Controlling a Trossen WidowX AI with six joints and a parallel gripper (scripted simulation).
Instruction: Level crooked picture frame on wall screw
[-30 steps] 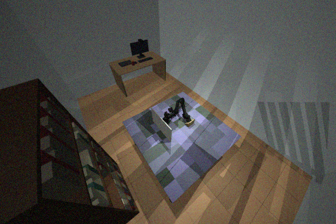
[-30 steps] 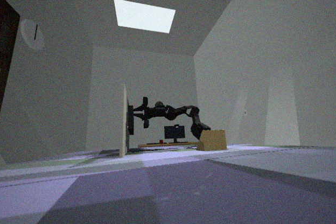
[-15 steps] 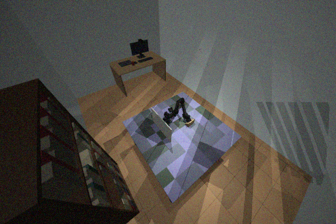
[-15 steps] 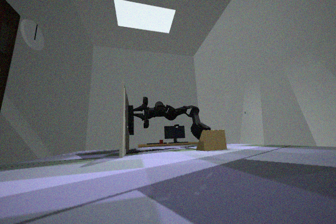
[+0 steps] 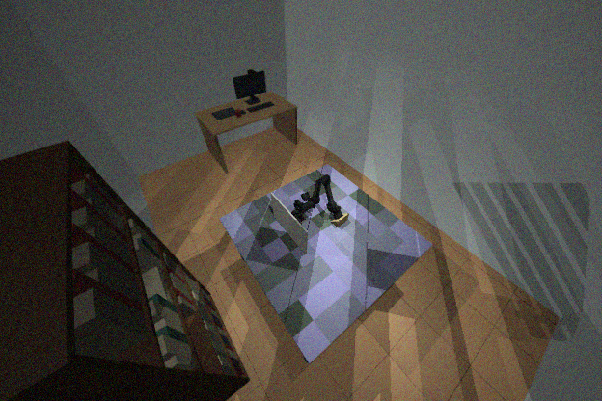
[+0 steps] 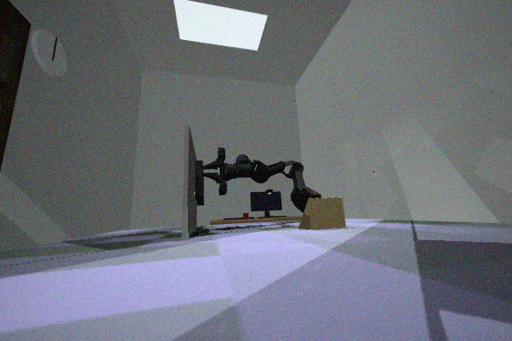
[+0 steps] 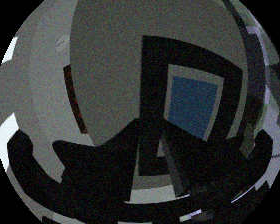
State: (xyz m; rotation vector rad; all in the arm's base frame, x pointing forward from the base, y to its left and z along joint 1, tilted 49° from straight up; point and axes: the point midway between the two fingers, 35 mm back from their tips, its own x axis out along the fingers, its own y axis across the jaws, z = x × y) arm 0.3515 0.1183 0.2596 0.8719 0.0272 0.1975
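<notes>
Against the upright panel (image 5: 289, 218) (image 6: 185, 184) (image 7: 111, 65), on the side facing the arm (image 5: 322, 185) (image 6: 267, 170), hangs the dark picture frame (image 6: 200, 182) (image 7: 152, 80), with a pale mat and a blue picture (image 7: 193, 106) inside its border. The claw (image 6: 205, 170) (image 7: 148, 121) is closed most of the way, a narrow gap between its fingers, and has hold of the frame by its border. In the exterior view the arm reaches nearly level from its tan block (image 5: 340, 220) (image 6: 324, 213) to the frame.

Around the frame, the wrist view shows bare panel above it and a broad stretch toward the left of the picture; the panel's edge curves past on the right, nearer to the frame. Between the panel and the block lies open room beneath the arm. The patchwork mat (image 5: 333, 270) (image 6: 148, 279) reaches well past the panel and the block, and the wooden desk (image 5: 246, 113) (image 6: 254, 220) stands well apart beyond its edge.

Behind the frame, the screw and the notched strip are hidden. Dark fingers cover part of the border and the lower part of the frame in the wrist view. From above, the frame is too small and dark to make out, and the exterior view catches it edge-on, so its tilt is hard to judge there.
</notes>
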